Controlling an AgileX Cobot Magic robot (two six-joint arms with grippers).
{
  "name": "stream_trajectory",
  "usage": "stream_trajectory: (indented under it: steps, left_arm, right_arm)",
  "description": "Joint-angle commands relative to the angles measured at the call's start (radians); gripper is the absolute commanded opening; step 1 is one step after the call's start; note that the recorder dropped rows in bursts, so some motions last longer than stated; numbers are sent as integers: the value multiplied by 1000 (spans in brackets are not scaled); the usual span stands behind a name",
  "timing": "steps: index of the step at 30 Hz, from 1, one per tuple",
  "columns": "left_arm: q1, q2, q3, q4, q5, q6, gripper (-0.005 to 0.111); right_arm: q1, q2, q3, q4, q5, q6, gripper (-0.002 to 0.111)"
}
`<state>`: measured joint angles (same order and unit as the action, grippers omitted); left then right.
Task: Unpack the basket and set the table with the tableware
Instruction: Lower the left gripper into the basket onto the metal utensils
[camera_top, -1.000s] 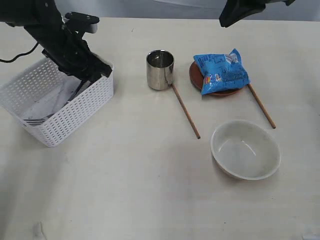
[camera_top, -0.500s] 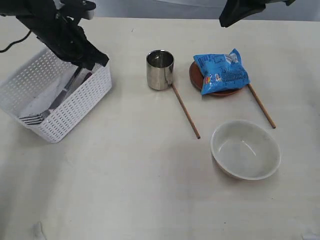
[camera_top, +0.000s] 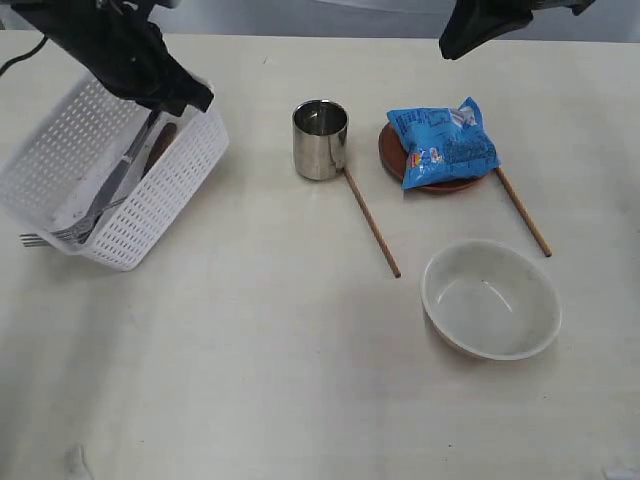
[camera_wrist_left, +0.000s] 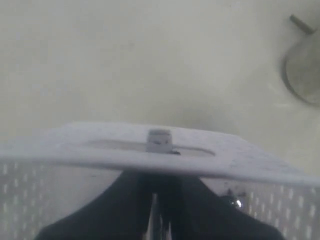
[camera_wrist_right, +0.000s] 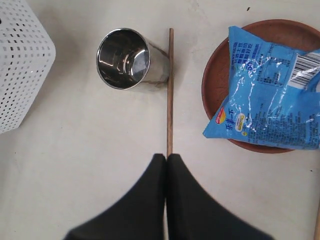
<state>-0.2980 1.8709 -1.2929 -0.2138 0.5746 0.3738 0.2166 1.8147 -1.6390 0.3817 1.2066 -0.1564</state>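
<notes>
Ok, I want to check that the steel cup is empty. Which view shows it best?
The right wrist view: the steel cup is close and sharp, and its inside looks empty. The exterior view shows it whole but smaller; the left wrist view catches only a blurred part of its side and base.

Printed matter shows only on the blue snack bag (camera_wrist_right: 270, 95), and none of it can be read.
In the right wrist view the bag, lying across a brown plate (camera_wrist_right: 260, 30), carries a black-and-white barcode (camera_wrist_right: 306, 62) at one end, its digits too small to make out. Near the opposite corner sits a small round yellow-and-red brand emblem (camera_wrist_right: 232, 120) with a few white characters beside it, too blurred to name the brand. Between the two run blocks of fine white print on the blue film, creased and glare-struck, with no legible word or number. In the exterior view the same bag (camera_top: 440, 145) shows only pale smudges of lettering.
</notes>
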Motion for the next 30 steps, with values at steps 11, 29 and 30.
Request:
stream_trajectory:
  steps: [11,29,30]
  left_arm:
    - [-3,118,1,111,12,14,0]
    - [-5,137,1,-141,125,348,0]
    - [-5,137,-1,-213,133,424,0]
  right_arm:
    - [-2,-6,0,5,-23,-4,0]
    - [7,-6,0,338,-14,-153,0]
    - [10,-6,0,338,-12,-154,0]
